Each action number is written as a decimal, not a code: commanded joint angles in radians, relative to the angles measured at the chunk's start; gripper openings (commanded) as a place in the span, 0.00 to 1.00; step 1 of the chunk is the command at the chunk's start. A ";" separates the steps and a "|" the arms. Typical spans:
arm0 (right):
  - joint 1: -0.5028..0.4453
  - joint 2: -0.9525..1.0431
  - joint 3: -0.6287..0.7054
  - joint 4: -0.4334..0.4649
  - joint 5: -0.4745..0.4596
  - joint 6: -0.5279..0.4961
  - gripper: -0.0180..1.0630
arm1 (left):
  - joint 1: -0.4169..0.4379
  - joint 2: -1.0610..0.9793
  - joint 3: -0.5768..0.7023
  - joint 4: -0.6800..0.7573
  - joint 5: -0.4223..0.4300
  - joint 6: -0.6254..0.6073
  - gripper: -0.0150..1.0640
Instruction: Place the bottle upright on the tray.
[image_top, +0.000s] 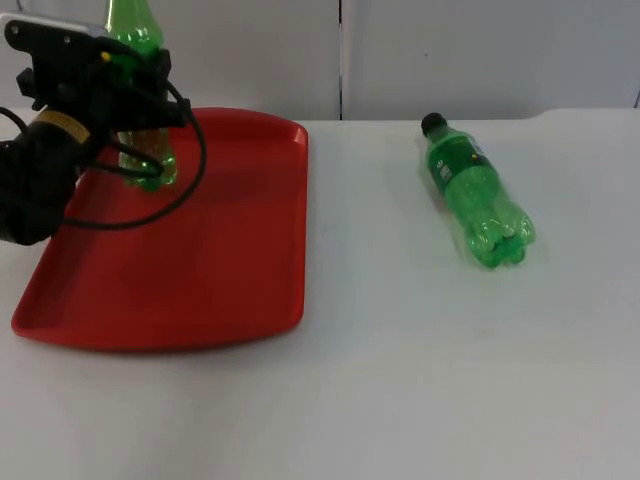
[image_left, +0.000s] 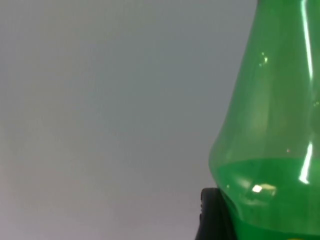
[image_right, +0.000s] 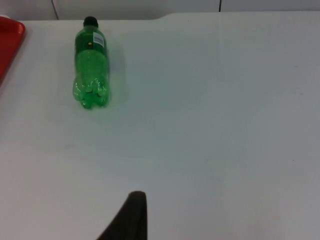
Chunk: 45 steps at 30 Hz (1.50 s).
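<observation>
Held bottle (image_top: 140, 60): green, upright, base on or just above the red tray (image_top: 200, 290) toward 11 o'clock from its middle; contact cannot be told.
Left gripper (image_top: 130, 95): clamped around the held bottle's midsection.
Second bottle (image_top: 478, 195): lying on its side on the white table (image_top: 400, 380), at 3 o'clock from the tray and well apart, cap toward 11 o'clock.
Right gripper: waiting over the table, fingers open.
Step advice: likely settle the base flat on the tray first, release slowly, withdraw without brushing the body, since a tall bottle tips easily.
</observation>
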 joint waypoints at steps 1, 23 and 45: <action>-0.007 -0.003 0.002 0.005 -0.003 -0.005 0.99 | 0.001 0.011 0.003 0.008 -0.020 -0.021 0.01; -0.007 -0.003 0.002 0.005 -0.003 -0.005 0.99 | 0.001 0.060 0.003 0.102 -0.020 -0.058 0.21; -0.007 -0.003 0.002 0.005 -0.003 -0.005 0.99 | 0.001 0.060 0.003 0.085 -0.020 -0.061 0.99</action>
